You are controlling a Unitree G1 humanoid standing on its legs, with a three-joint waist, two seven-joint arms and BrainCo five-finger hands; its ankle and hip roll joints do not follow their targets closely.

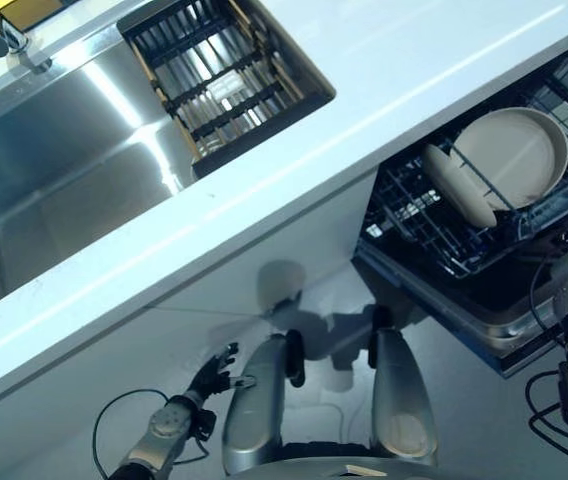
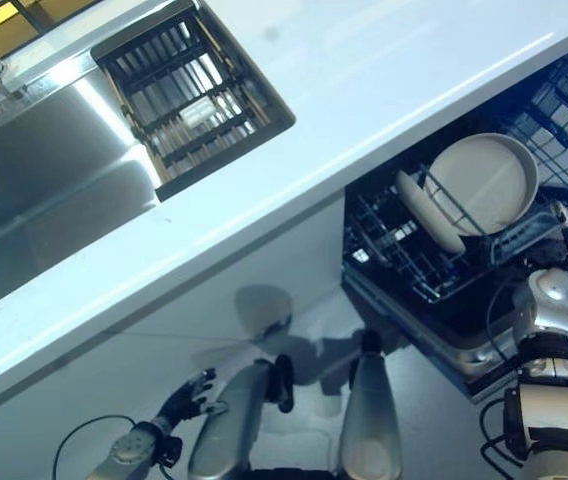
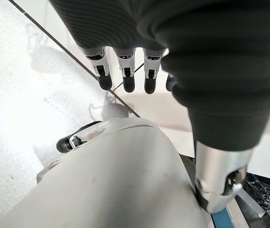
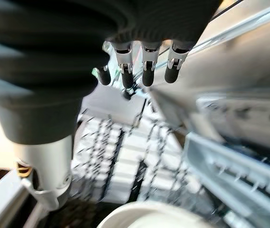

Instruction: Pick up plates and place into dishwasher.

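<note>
One cream plate stands on edge and another lies nearly flat in the dishwasher rack [image 1: 434,225], pulled out on the right below the white worktop [image 1: 294,170]. The right hand [image 4: 144,64] hovers over that rack, fingers straight and relaxed, holding nothing. The left hand [image 3: 125,71] hangs low at near left, fingers loosely spread above the floor [image 3: 16,95]. At far left sits the steel sink [image 1: 54,160], a dark drainer basket [image 1: 219,80] in it.

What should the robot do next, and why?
Probably reach the right hand to the large plate in the rack: one plate already stands there, the large one lies nearly flat, both hands look empty, fingers relaxed, and the left hand hangs low by the floor.
</note>
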